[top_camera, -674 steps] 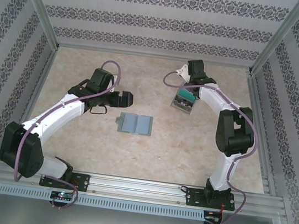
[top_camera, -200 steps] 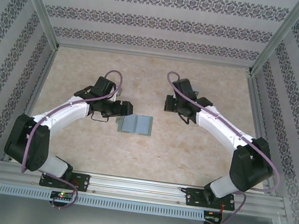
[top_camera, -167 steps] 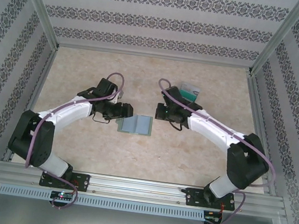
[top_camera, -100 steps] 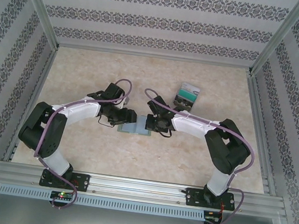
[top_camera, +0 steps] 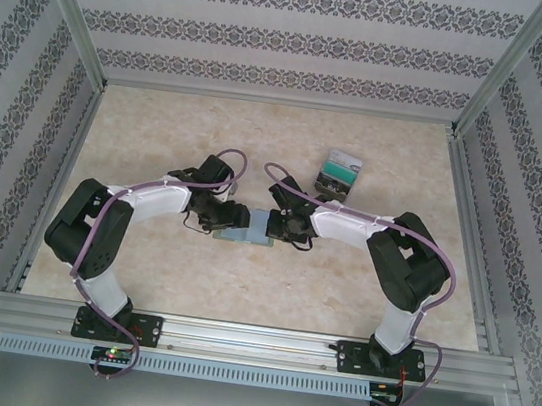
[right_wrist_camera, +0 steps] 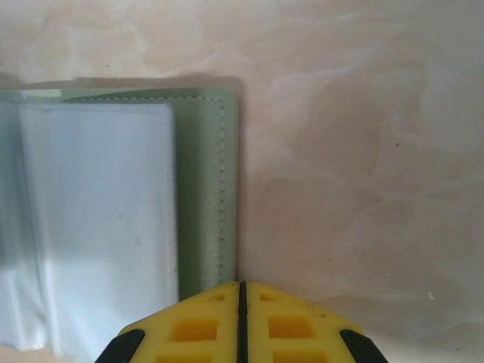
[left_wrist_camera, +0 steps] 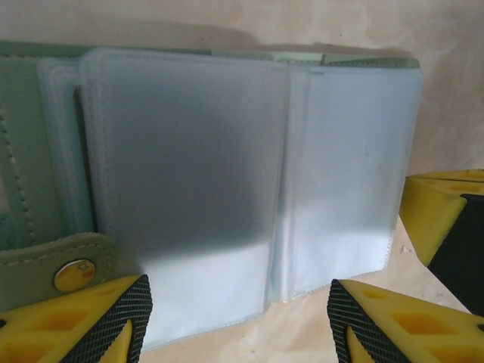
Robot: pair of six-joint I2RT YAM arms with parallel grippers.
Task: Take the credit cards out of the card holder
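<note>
Tabletop [top_camera: 362,276] of pale marbled pattern carries everything, and both arms reach in toward its middle, where the card holder [top_camera: 253,227] lies opened flat between them. The credit cards [top_camera: 337,172] sit as a small teal-and-dark stack well apart from it, toward the far right of the table, with no gripper touching them. The left wrist view shows the holder's frosted plastic sleeves [left_wrist_camera: 227,166] layered one over another with no print visible through them, though a card deeper in the stack cannot be ruled out. The left gripper [left_wrist_camera: 238,321] hangs low over the sleeves with its jaws spread wide, pinching nothing. The right gripper [right_wrist_camera: 242,318] has its fingertips pressed together and sits at the right-hand edge of the green cover [right_wrist_camera: 208,189], either touching it or just above. The step in hand looks like working the holder itself: the right arm pinning the cover while the left goes for the sleeves. The next move would call for leafing through the sleeves to find any remaining card without dragging the whole holder. A small brass snap [left_wrist_camera: 74,274] sits on the tab beside the left finger.
</note>
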